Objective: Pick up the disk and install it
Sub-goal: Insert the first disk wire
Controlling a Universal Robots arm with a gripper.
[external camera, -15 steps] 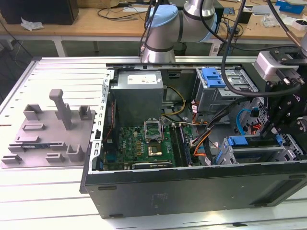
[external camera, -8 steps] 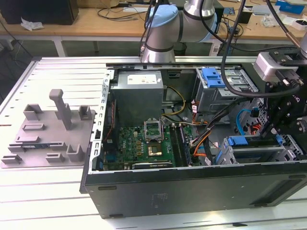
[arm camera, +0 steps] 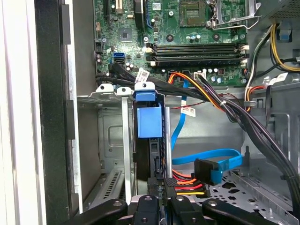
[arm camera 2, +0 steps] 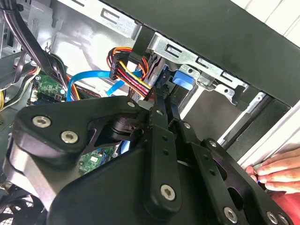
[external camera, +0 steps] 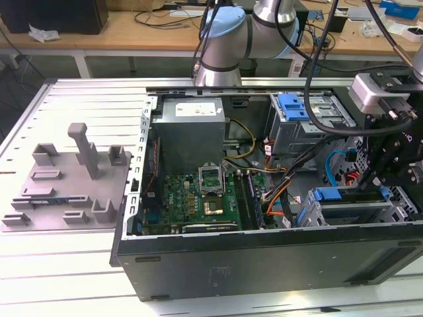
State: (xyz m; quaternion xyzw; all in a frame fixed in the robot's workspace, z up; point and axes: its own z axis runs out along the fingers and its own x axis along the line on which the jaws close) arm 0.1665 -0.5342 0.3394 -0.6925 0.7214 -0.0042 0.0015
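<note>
The disk [arm camera: 148,123] stands on edge in a slot of the silver drive cage [arm camera: 111,140] at the front corner of the open computer case [external camera: 264,261]. Its blue caddy end [arm camera 2: 182,78] faces the motherboard, and the exterior view shows it as a blue tab [external camera: 328,195]. My black gripper [arm camera: 163,182] is shut, its tips right at the disk's near end. I cannot tell whether they touch it. In the second wrist view the gripper [arm camera 2: 164,96] points at the blue caddy. It hangs over the bay at the exterior view's right [external camera: 382,190].
Bundled power and blue data cables [arm camera: 220,161] lie beside the bay. A person's hand [arm camera 2: 275,171] is beyond the case edge. A second cage with a blue latch [external camera: 291,105] sits at the back. The grey fixture plate [external camera: 66,188] lies to the case's left.
</note>
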